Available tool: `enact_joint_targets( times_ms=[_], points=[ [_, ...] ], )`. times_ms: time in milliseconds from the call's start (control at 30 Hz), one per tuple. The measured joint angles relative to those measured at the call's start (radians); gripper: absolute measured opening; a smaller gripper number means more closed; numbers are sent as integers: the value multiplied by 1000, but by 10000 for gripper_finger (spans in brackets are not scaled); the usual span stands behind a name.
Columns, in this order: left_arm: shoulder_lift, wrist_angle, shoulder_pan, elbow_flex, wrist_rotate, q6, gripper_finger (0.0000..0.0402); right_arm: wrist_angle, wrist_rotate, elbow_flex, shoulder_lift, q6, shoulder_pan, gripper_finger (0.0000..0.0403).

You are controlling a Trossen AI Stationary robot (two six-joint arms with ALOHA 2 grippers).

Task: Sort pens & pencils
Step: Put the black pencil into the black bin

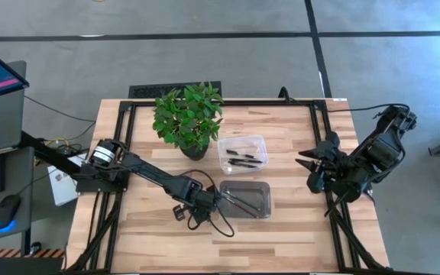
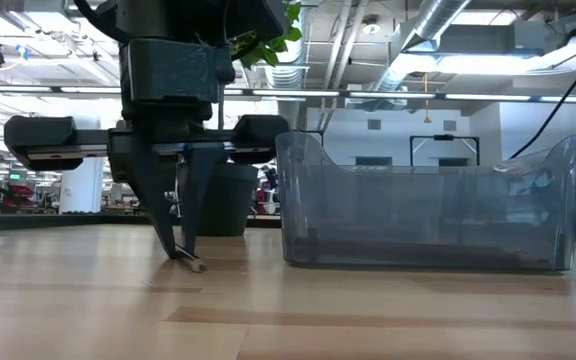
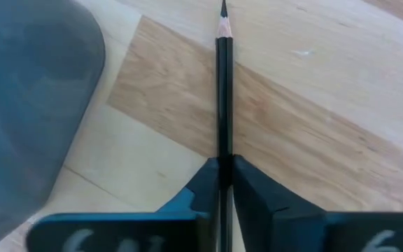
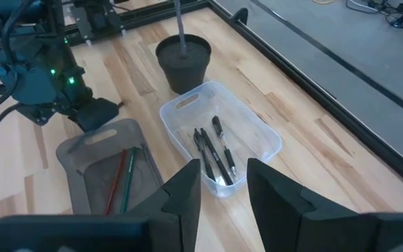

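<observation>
A black pencil [image 3: 223, 91] with a sharpened tip [image 3: 222, 24] lies on the wooden table just left of the grey bin [image 1: 264, 200]. My left gripper [image 3: 224, 175] stands over it, shut on it. The grey bin [image 4: 82, 148] holds a red and a green pencil [image 4: 121, 180]. Behind it, the clear bin [image 1: 243, 140] holds black pens [image 4: 212, 155]. At the table's right edge my right gripper [image 4: 222, 190] hangs raised and open, with nothing between its fingers. My left gripper pinches the black pencil's shaft [image 3: 223, 150] between its two fingers, one on each side. The fingers [image 2: 173, 235] come from above, pointing down. The pencil lies flat on the table, and one end [image 2: 198, 265] sticks out beside the fingertips.
A potted plant [image 1: 189, 114] stands at the far side, left of the clear bin. The grey bin's wall [image 3: 26, 105] is close beside the left gripper. Bare wood lies along the table's near edge [image 1: 228, 252] and between the bins and the right arm.
</observation>
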Motion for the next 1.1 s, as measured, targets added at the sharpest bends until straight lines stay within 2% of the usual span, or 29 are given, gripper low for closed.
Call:
enact_joint_targets(
  times_ms=[100, 300, 500, 1100],
  points=[
    [0, 3, 0, -1, -1, 10, 8, 3, 0, 0, 0, 0, 0, 139],
    [0, 16, 2, -3, 15, 13, 18, 3, 0, 0, 0, -4, 0, 137],
    [0, 20, 2, -3, 17, 12, 5, 3, 0, 0, 0, -8, 0, 139],
    [0, 25, 2, -3, 25, -1, 4, 3, 0, 0, 0, -8, 0, 137]
  ],
)
